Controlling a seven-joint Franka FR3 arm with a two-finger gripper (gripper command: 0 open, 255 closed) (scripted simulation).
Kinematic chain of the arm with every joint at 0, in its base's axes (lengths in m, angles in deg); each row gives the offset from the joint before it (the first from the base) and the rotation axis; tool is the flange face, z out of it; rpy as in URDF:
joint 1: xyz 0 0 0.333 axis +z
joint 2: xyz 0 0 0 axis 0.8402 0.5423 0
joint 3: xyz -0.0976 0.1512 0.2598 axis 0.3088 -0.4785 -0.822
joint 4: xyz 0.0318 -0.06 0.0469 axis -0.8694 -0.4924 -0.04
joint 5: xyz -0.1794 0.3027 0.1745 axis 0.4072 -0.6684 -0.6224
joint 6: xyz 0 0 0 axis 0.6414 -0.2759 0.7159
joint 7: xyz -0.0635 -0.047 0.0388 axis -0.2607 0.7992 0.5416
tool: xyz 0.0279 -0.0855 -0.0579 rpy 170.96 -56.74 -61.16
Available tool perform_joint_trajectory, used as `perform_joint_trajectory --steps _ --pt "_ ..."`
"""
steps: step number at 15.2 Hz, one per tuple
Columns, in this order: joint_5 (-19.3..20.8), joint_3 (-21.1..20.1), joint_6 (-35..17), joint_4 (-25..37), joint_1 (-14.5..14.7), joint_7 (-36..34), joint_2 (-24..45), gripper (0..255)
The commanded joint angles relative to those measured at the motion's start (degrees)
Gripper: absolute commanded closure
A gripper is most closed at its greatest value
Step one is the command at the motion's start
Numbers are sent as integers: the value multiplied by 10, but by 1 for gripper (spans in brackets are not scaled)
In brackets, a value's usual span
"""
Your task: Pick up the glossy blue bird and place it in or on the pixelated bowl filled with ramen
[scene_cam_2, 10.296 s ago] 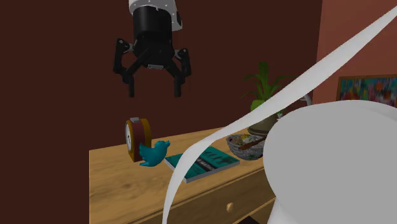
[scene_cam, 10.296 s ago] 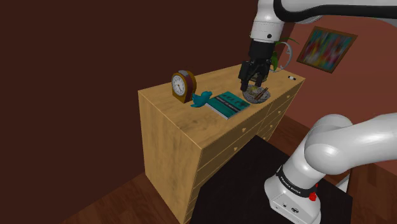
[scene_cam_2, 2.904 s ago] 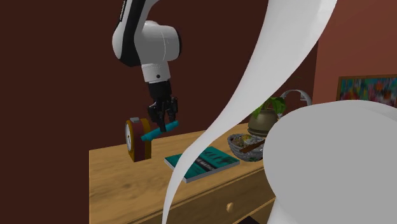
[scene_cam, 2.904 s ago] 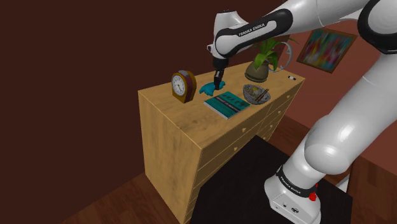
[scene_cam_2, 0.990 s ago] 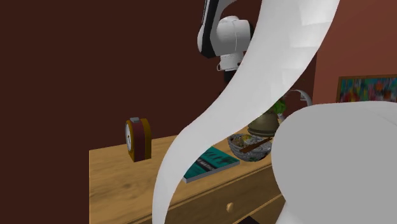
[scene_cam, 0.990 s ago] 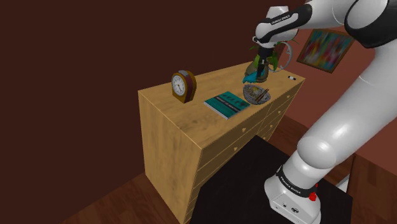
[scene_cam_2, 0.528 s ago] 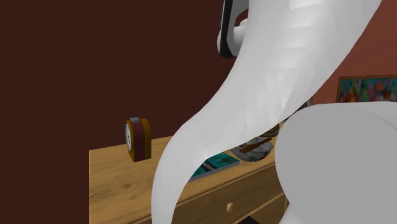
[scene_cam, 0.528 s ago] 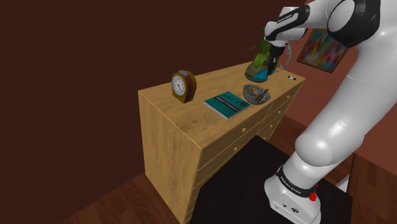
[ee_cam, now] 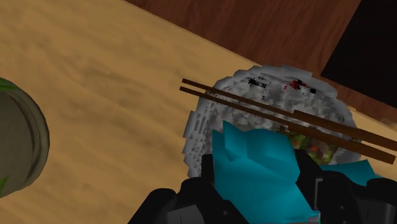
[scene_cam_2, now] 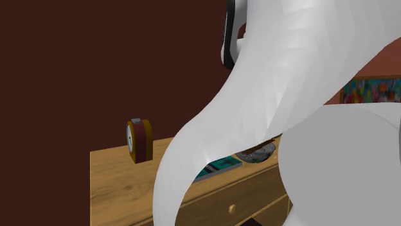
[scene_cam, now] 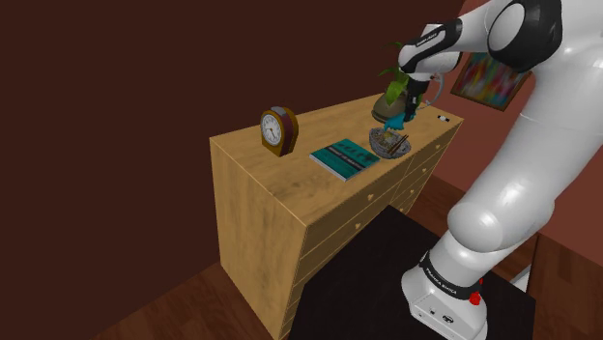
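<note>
Wrist view: the black claw [ee_cam: 266, 198] is closed tight on the blue bird [ee_cam: 254, 162], squeezing it from both sides. The bird hangs in the air right over the grey, blocky bowl [ee_cam: 207, 121] (two brown chopsticks [ee_cam: 267, 108] lie across it). The bowl sits on the wooden dresser [ee_cam: 95, 70], near a plant pot [ee_cam: 22, 137]. In the shoulder view, a clock [scene_cam: 278, 130] and a teal book [scene_cam: 344, 157] sit farther along the top.

You see, shoulder view's left to right on the dresser [scene_cam: 275, 198]: clock [scene_cam: 278, 130], book [scene_cam: 344, 158], bowl [scene_cam: 390, 144]; plant pot [ee_cam: 22, 140] behind bowl. Bird [ee_cam: 254, 159] over bowl, clasped in gripper [ee_cam: 264, 191].
</note>
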Motion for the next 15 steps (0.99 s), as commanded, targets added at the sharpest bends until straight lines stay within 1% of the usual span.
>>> perform_joint_trajectory --steps 1,9,15 --pt "-2 0 -17 -13 -1 0 4 255" --pt "-18 -3 -76 -45 -6 5 35 255" --pt "-17 -3 -76 -45 -6 5 35 255"
